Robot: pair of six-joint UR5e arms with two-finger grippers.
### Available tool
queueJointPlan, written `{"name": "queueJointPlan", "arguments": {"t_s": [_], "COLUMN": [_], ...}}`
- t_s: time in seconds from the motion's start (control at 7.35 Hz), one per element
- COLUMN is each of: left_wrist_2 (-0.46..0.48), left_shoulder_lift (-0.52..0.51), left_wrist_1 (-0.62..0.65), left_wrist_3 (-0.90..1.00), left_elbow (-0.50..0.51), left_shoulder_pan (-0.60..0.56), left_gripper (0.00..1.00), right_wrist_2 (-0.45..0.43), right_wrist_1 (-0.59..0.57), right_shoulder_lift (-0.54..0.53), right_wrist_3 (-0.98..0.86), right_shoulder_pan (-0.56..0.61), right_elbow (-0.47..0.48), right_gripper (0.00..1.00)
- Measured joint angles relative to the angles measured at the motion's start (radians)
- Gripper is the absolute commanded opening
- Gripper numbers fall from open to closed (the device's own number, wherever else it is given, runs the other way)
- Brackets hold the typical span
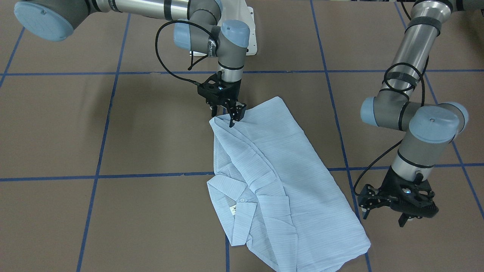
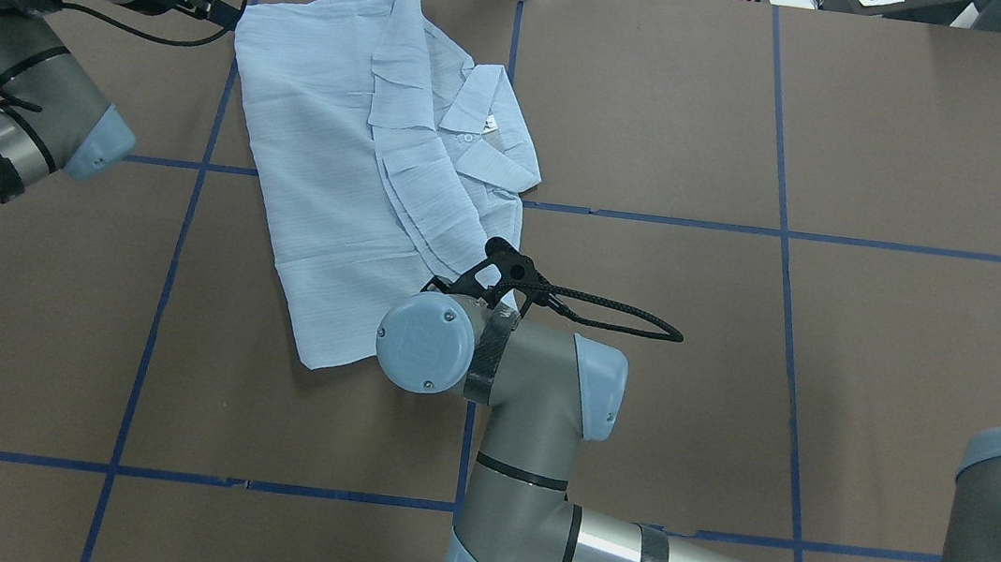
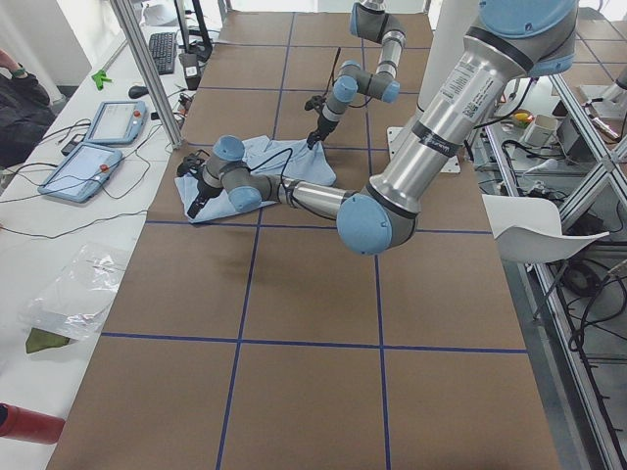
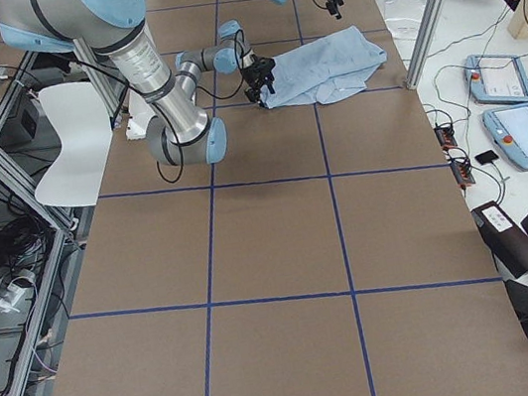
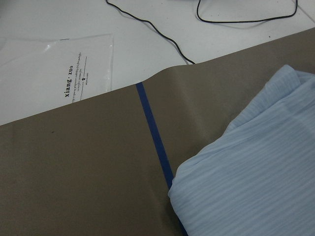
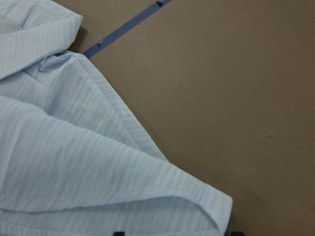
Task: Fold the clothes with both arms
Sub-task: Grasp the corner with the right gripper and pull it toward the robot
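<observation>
The light blue striped shirt lies partly folded on the brown table, collar up; it also shows in the overhead view. My right gripper is open, low at the shirt's hem corner on the robot's side. The right wrist view shows that corner between two fingertips set wide apart. My left gripper is open and empty, just off the shirt's far corner, close to the edge but apart from it. The left wrist view shows that shirt edge and no fingers.
Blue tape lines cross the brown table in a grid. The white pedestal base stands behind the right gripper. A clear printed plastic bag and black cables lie on the white bench past the table's far edge.
</observation>
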Motion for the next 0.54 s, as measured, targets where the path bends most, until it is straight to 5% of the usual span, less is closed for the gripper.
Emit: {"name": "queueJointPlan", "arguments": {"t_s": [0.14,0.54], "left_wrist_2": [0.0,0.0], "left_shoulder_lift": [0.0,0.0], "left_wrist_1": [0.0,0.001], "left_wrist_3": [0.0,0.0], "left_elbow": [0.0,0.0], "left_shoulder_pan": [0.0,0.0], "left_gripper": [1.0,1.0], "right_wrist_2": [-0.004,-0.021], "right_wrist_1": [0.001,0.002], "right_shoulder_lift": [0.001,0.005], "right_wrist_3": [0.01,0.05], "right_shoulder_pan": [-0.001,-0.001], "right_elbow": [-0.002,-0.002], "right_gripper": [0.02,0.0]}}
